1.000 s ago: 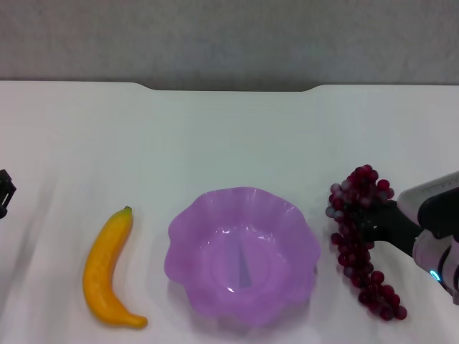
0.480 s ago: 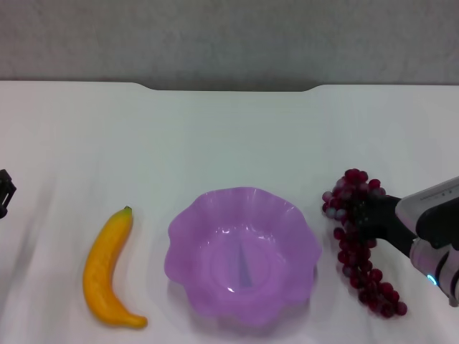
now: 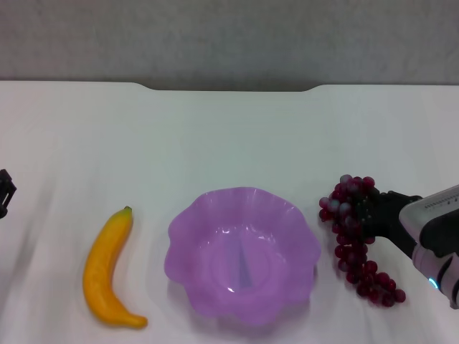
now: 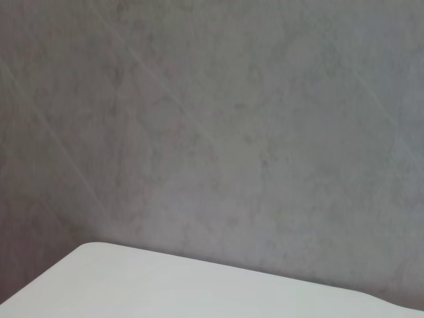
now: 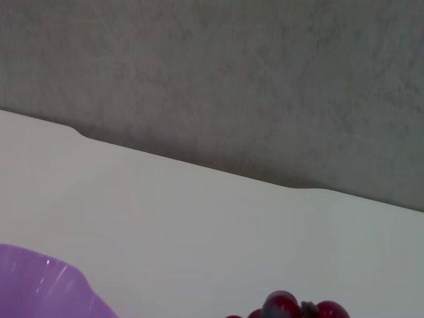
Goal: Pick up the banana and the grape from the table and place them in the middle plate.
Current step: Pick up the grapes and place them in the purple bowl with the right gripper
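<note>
The grape (image 3: 355, 247), a long dark red bunch, hangs just right of the purple scalloped middle plate (image 3: 181, 231) on the white table (image 3: 229, 136). My right gripper (image 3: 371, 212) is shut on the bunch's upper part, with its far end tilted towards the plate and its lower end trailing towards me. The right wrist view shows the bunch's top (image 5: 289, 308) and a bit of the plate's rim (image 5: 46, 288). The yellow banana (image 3: 107, 269) lies left of the plate, untouched. My left gripper (image 3: 4, 192) sits parked at the table's left edge, barely in view.
The table's far edge has a shallow notch (image 3: 229, 87) with a grey wall behind it. The left wrist view shows only a corner of the table (image 4: 165, 285) and the wall.
My right gripper has risen a little with the grape bunch in it; the bunch's trailing end has been drawn up and left. The banana, plate and left arm are unmoved.
</note>
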`<state>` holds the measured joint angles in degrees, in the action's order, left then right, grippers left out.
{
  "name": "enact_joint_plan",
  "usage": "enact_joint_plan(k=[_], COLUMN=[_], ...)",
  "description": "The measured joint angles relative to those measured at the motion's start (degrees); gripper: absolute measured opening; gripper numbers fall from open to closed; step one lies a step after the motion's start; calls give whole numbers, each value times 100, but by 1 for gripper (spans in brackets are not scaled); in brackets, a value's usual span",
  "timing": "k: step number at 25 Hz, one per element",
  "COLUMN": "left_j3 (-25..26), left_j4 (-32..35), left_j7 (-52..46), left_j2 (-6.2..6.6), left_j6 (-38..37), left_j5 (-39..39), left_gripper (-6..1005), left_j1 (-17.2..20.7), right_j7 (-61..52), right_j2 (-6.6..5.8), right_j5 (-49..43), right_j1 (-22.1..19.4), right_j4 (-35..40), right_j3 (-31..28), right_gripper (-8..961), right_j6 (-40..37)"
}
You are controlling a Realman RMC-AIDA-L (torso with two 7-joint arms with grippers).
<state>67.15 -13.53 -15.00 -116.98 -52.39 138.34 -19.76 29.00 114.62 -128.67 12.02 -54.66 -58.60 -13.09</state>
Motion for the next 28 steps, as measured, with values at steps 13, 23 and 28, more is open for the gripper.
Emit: enact_joint_plan(k=[13,23,28], left_j3=[0,0,0], left_j4=[0,0,0], left_j7=[-4,-3,-11], left_j2=[0,0,0], left_j6=[0,1,1], left_j5=[0,0,0], left_gripper=[794,794,794], left_j1=[5,7,24], right_j7=[0,0,-18], right_j2=[3,-2,4], right_j5=[0,-255,-770], right_j1=[-145,-328,-736], right_j4=[42,-124,-530], right_j3=[152,405,459], right_gripper=[169,165,164], right_j6=[-574,-1038,-1517])
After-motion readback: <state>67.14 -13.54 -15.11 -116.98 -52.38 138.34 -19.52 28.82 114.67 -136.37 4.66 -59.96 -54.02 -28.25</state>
